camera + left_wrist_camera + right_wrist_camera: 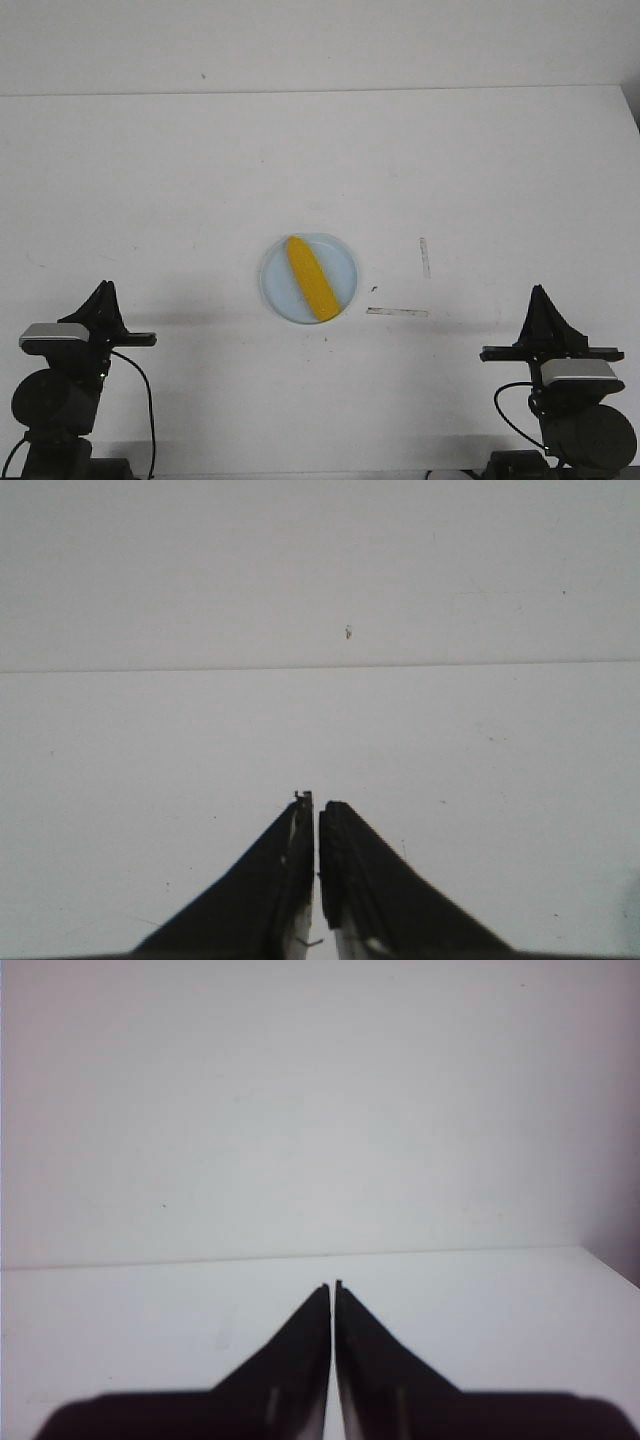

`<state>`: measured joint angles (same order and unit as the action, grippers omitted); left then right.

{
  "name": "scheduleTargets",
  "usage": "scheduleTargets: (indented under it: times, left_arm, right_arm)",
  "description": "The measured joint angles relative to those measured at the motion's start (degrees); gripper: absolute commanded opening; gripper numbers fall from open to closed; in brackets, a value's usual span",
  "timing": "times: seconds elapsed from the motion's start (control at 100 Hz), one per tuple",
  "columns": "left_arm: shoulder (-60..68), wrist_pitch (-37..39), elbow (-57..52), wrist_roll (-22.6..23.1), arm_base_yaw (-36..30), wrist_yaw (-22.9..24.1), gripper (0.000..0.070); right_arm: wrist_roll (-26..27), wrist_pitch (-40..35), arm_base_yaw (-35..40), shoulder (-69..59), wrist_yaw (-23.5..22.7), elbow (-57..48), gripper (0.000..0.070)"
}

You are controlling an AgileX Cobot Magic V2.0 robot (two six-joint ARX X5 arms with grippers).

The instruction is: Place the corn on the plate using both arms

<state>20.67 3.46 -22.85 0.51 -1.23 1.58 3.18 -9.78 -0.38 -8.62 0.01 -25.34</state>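
The yellow corn (311, 278) lies on the pale blue plate (275, 265) at the middle of the white table, pointed end toward the far left. My left gripper (102, 291) stands at the near left, far from the plate, shut and empty; in the left wrist view (316, 802) its fingers meet over bare table. My right gripper (540, 294) stands at the near right, also shut and empty; it shows the same in the right wrist view (332, 1285). Neither wrist view shows the corn; the left one shows just the plate's edge.
Two grey tape marks lie on the table right of the plate, one short and upright (424, 257), one flat (397, 312). The table's far edge (320, 92) meets a white wall.
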Motion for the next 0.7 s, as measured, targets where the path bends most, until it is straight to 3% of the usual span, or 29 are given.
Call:
scheduleTargets:
  times: [0.33,0.54,0.7]
  left_arm:
    - [-1.11,0.11,0.04,0.00,0.09,0.00,0.0001]
    - [-5.75,10.08,5.90,0.00,0.22,-0.02,0.0001]
    - [-12.39,10.40,11.10,0.00,0.22,0.00,0.0001]
  right_arm:
    - [0.00,0.02,0.00,0.00,0.00,0.00,0.0007]
    - [0.00,0.04,0.00,0.00,0.00,0.00,0.0007]
    - [0.00,0.04,0.00,0.00,0.00,0.00,0.0007]
